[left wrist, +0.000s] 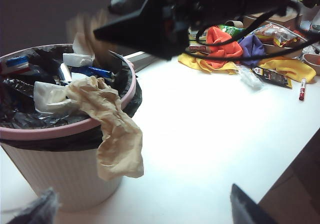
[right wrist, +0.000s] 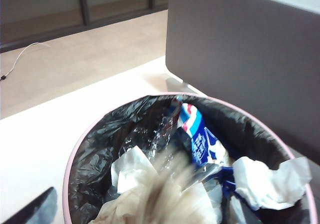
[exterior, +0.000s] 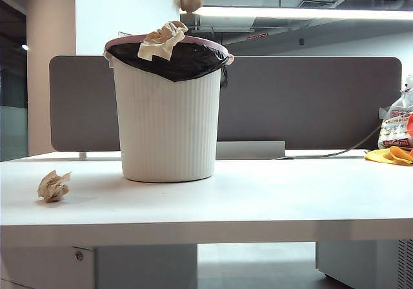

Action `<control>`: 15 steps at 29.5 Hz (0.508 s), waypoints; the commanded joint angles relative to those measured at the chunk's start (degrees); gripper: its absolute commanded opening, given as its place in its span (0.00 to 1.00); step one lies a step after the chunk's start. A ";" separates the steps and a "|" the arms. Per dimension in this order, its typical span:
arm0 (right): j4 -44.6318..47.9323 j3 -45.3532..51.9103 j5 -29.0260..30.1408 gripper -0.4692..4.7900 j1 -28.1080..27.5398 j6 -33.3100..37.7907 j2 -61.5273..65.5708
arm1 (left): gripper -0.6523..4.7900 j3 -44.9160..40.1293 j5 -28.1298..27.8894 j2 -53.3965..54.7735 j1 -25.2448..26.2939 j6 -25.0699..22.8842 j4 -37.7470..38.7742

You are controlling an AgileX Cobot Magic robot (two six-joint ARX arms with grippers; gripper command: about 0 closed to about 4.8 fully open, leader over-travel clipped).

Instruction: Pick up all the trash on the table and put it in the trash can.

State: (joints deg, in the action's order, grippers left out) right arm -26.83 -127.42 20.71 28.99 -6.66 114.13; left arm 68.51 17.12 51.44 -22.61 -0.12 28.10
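Above the trash can, my right gripper gapes, wad dropping binward; left gripper nearby hangs wide, empty; 1 wad left beside can.

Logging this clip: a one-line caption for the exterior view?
Paper wad falling toward trash can; another draped on its rim, a third on table.

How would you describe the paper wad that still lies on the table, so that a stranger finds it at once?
Start at the tall white ribbed trash can with the pink rim, standing on the white table. Look to its left in the exterior view, nearer the front edge. There lies one crumpled beige paper wad, alone on the bare surface; another beige paper hangs over the can's rim instead.
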 commanded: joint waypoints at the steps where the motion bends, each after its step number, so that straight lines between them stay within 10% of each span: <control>1: 0.83 -0.11 -1.36 0.91 0.66 0.72 1.73 | 1.00 0.28 0.28 -0.26 -0.04 0.13 -0.76; 15: -18.73 -0.09 0.81 0.91 11.69 -3.74 -7.76 | 1.00 0.33 -6.80 -4.57 0.00 -3.04 2.86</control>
State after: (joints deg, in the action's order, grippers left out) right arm -42.63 -127.63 21.02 39.51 -9.23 106.34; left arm 68.51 13.61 48.23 -22.59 -1.72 29.63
